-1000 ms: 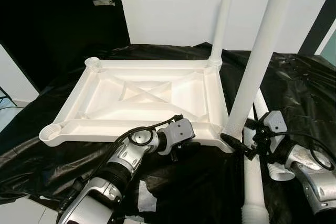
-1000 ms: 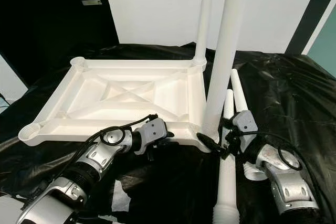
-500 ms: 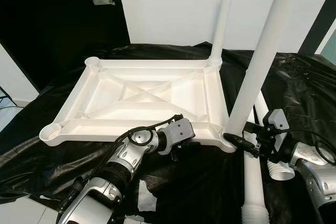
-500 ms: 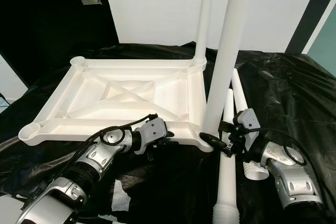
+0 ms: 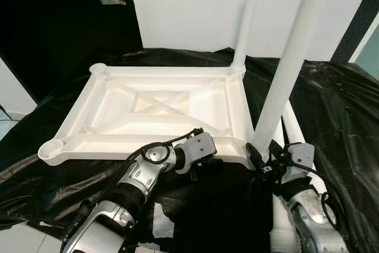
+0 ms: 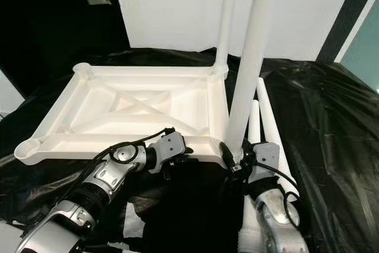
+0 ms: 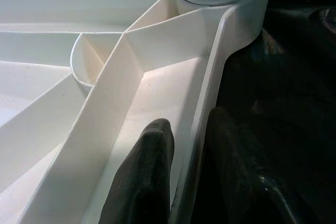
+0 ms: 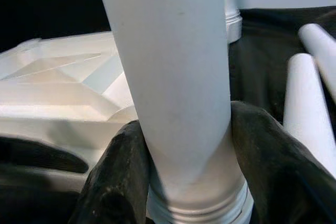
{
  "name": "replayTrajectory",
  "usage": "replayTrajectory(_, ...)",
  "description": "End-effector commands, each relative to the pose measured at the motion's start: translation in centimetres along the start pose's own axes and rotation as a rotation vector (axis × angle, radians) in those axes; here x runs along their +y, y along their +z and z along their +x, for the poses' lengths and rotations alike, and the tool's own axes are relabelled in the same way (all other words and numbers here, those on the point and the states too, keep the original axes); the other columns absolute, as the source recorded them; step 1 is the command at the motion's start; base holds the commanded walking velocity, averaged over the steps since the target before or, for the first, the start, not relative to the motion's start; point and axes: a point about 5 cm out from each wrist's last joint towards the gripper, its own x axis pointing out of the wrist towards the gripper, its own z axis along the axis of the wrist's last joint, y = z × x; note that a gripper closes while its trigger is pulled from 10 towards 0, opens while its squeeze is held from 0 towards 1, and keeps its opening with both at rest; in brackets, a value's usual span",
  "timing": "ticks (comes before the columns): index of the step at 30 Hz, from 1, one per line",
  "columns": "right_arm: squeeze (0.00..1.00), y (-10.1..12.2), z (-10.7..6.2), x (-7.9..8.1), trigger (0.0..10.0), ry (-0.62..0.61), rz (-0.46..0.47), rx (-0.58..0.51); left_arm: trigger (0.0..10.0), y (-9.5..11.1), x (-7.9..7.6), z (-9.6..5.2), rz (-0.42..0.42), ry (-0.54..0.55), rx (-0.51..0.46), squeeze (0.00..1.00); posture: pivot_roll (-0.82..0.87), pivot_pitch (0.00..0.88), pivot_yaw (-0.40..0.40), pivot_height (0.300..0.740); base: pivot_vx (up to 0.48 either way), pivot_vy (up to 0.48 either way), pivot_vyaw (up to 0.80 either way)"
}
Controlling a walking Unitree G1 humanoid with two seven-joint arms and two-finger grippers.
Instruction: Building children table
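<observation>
A white tabletop [image 5: 89, 140] lies upside down on a black sheet. One white leg [image 5: 247, 16] stands in its far right corner socket. Another leg [image 5: 290, 63] stands upright in the near right corner socket. My right gripper [image 5: 263, 158] is shut on this near leg just above its threaded base, with a black finger [image 8: 121, 166] on each side of it. My left gripper [image 7: 186, 124] is shut on the tabletop's near rim, one finger [image 7: 149, 177] inside the rim and the other outside. Empty sockets sit at the two left corners.
Two loose white legs [image 6: 269, 122] [image 6: 251, 205] lie on the sheet to the right of the tabletop, close beside my right arm. The black sheet [image 5: 343, 117] is crumpled all around. A white wall stands behind, with a black door at the far left.
My right wrist has swung in from the right to the near side of the leg's base, still holding the leg. The left gripper stays on the rim. The camera has shifted slightly.
</observation>
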Motion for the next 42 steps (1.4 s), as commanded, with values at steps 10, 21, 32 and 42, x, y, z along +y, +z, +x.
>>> replayTrajectory(10, 1.00, -0.8, -0.1, -1.7, 10.0, -0.162, -0.007, 0.058, 10.0, -3.7, -2.8, 0.5, -0.091, -0.132, 0.145, 0.00, -0.01, 0.000, 0.011, 0.740, 0.000, 0.000, 0.00)
replayTrajectory(21, 0.00, 1.3, 1.8, -2.3, 10.0, 0.398, -0.126, 0.016, 10.0, -3.5, -3.1, 1.2, -0.102, -0.126, 0.127, 0.00, 0.00, 0.000, -0.014, 0.740, 0.000, 0.000, 0.00)
replayTrajectory(32, 0.00, 0.8, 2.3, -3.7, 0.0, 0.648, -0.195, 0.128, 10.0, -3.8, -3.3, 1.0, -0.120, -0.112, 0.127, 0.00, 0.02, 0.000, -0.030, 0.740, 0.000, 0.000, 0.00)
replayTrajectory(42, 0.00, 0.4, 2.4, -4.0, 0.0, 0.644, -0.164, 0.156, 10.0, -3.9, -3.2, 0.9, -0.124, -0.107, 0.128, 0.00, 0.02, 0.000, -0.021, 0.740, 0.000, 0.000, 0.00)
